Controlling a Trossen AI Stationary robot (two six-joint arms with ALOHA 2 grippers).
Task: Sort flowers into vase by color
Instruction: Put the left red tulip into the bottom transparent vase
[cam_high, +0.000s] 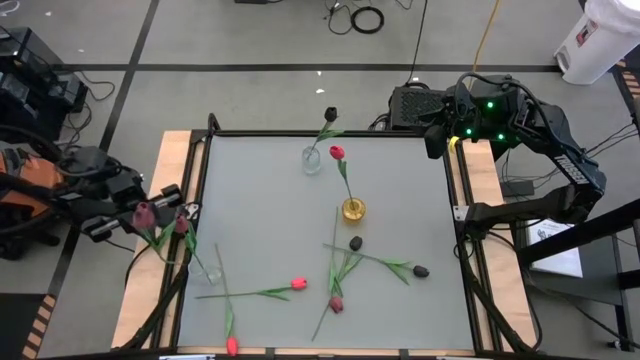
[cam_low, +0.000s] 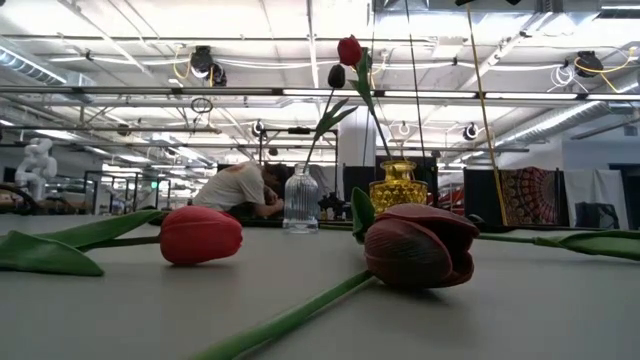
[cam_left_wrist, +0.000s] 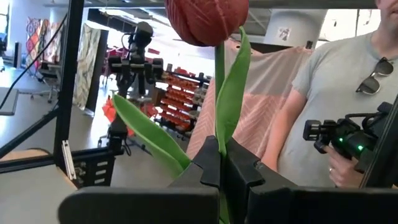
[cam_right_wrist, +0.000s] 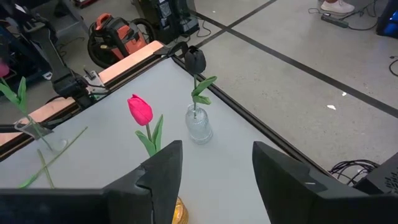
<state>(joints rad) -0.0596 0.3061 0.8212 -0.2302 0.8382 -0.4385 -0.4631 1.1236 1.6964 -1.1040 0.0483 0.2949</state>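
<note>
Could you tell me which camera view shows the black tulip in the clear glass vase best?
The right wrist view: black tulip and clear glass vase show whole, unobstructed. The high view shows them small; the low view shows them distant, against room clutter; the left wrist view misses them.

Grey concrete floor (cam_high: 250, 45) with dark lines; coiled cable (cam_high: 367, 18); ceiling strip lights (cam_low: 150, 30); patterned hanging (cam_low: 527, 195).
</note>
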